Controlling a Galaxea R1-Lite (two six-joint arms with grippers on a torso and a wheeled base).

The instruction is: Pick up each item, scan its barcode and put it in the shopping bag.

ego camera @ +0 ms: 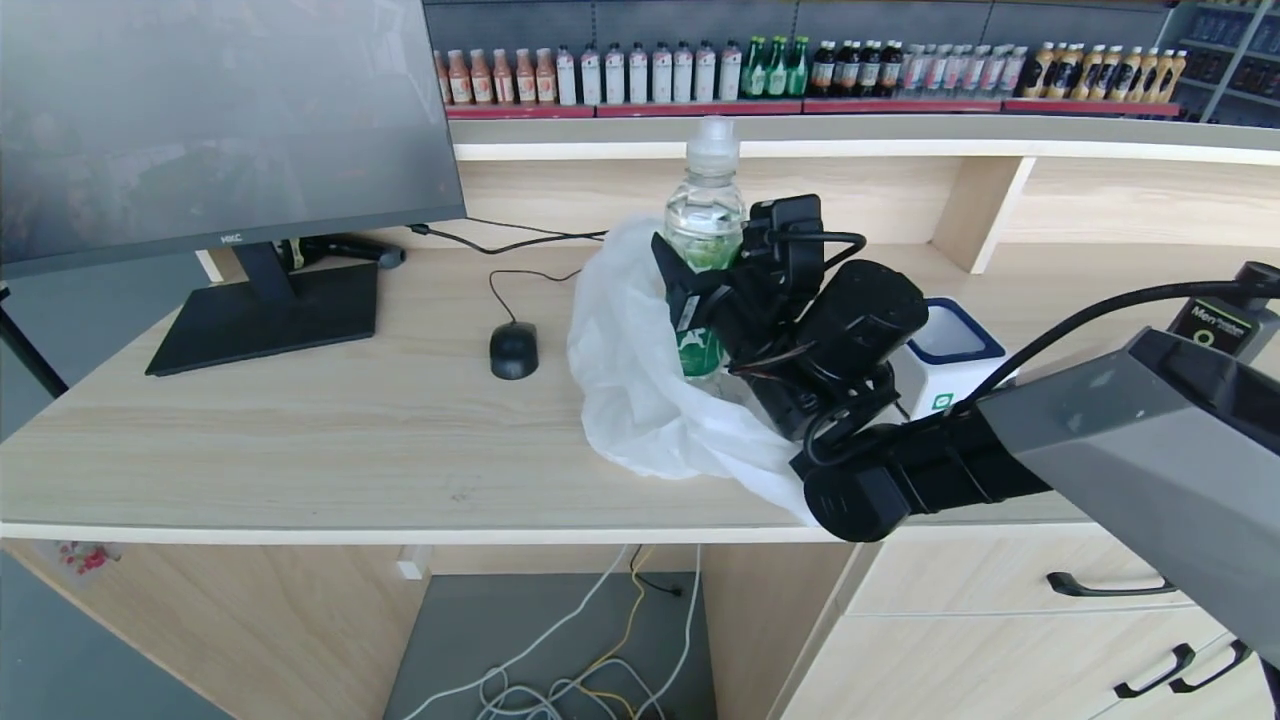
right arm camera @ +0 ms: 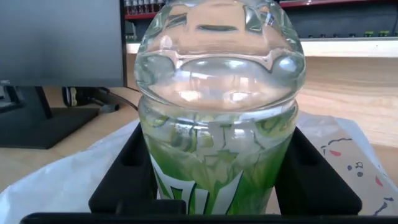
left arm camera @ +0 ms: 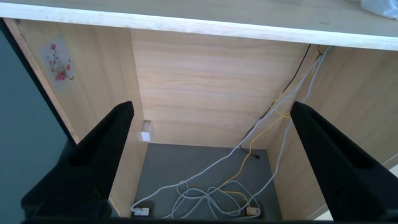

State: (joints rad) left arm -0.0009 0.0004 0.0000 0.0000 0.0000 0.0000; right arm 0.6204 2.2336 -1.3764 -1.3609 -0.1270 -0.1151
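Note:
A clear bottle [ego camera: 706, 230] with a white cap and green label stands upright over the white plastic shopping bag [ego camera: 640, 380] on the counter. My right gripper [ego camera: 700, 310] is shut on the bottle around its labelled middle; up close the bottle [right arm camera: 219, 124] sits between the black fingers [right arm camera: 127, 168]. The bag [right arm camera: 56, 186] lies under and behind it. My left gripper [left arm camera: 211, 162] hangs open higher than the counter edge, in front of the knee space, holding nothing.
A white and blue scanner box [ego camera: 950, 365] stands right of the bag, a dark bottle [ego camera: 1225, 325] farther right. A monitor [ego camera: 220, 120] and mouse [ego camera: 513, 350] occupy the counter's left. Loose cables [left arm camera: 249, 168] hang under the counter [ego camera: 300, 440].

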